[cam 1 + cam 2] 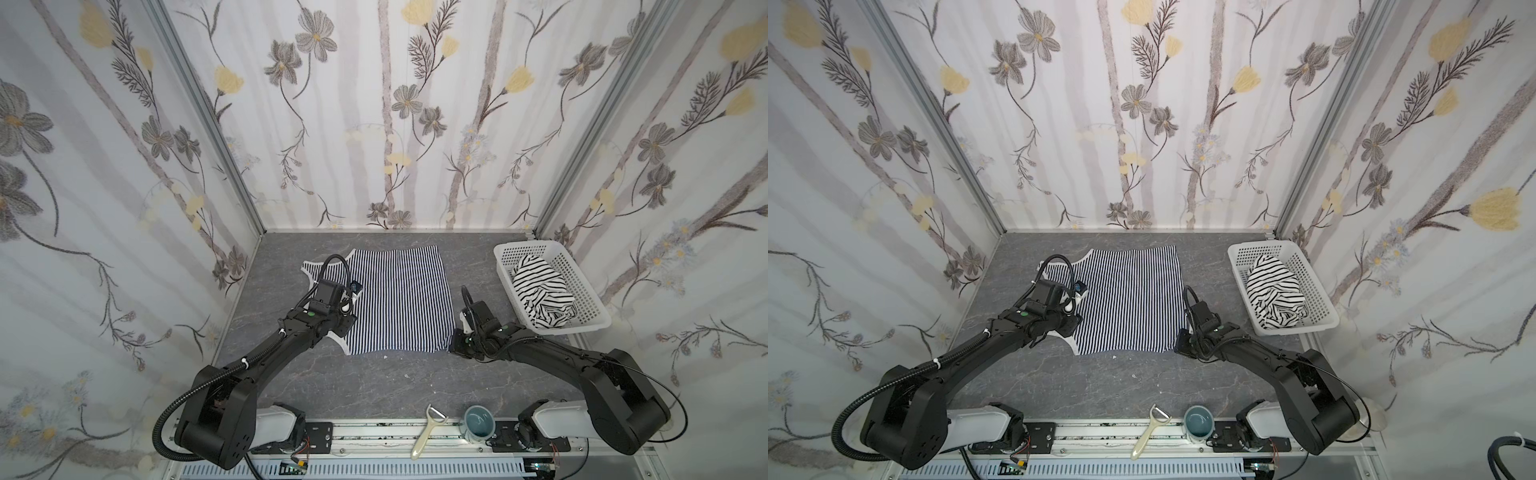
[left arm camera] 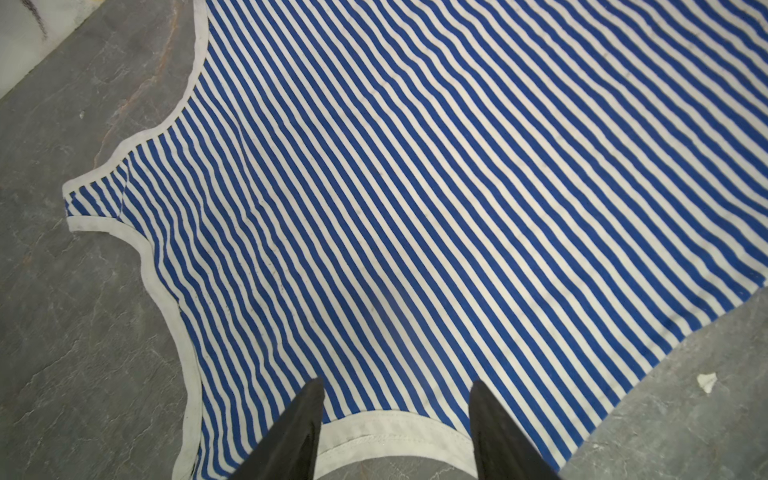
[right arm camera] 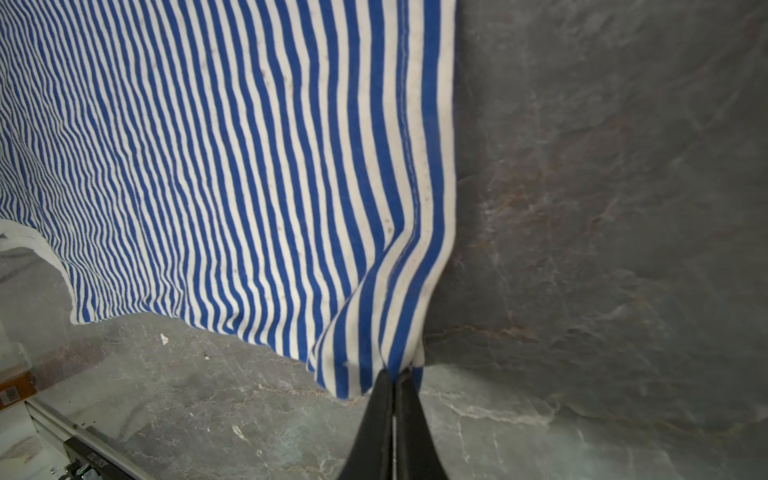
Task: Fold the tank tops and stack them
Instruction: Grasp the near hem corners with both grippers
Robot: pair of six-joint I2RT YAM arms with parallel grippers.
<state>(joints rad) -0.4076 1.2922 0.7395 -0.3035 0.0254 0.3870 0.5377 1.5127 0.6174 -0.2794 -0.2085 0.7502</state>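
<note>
Cloth of the navy top (image 1: 399, 299) is seen flat in both top views, the black-striped top (image 1: 540, 291) in the basket (image 1: 519, 250) beyond the right gripper (image 1: 452, 347). In the left wrist view the left gripper (image 2: 395, 386) is parted, empty, over white trim (image 2: 374, 432). In the right wrist view the hem corner (image 3: 365, 353) is clamped in the right gripper (image 3: 395, 374).

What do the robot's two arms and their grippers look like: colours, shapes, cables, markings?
The left arm and right arm are black with rounded housings and white base segments. A ribbed black hose loops beside the left one. Each wrist shows a small green dot. The left gripper and right gripper have black fingers tapering to narrow tips.
</note>
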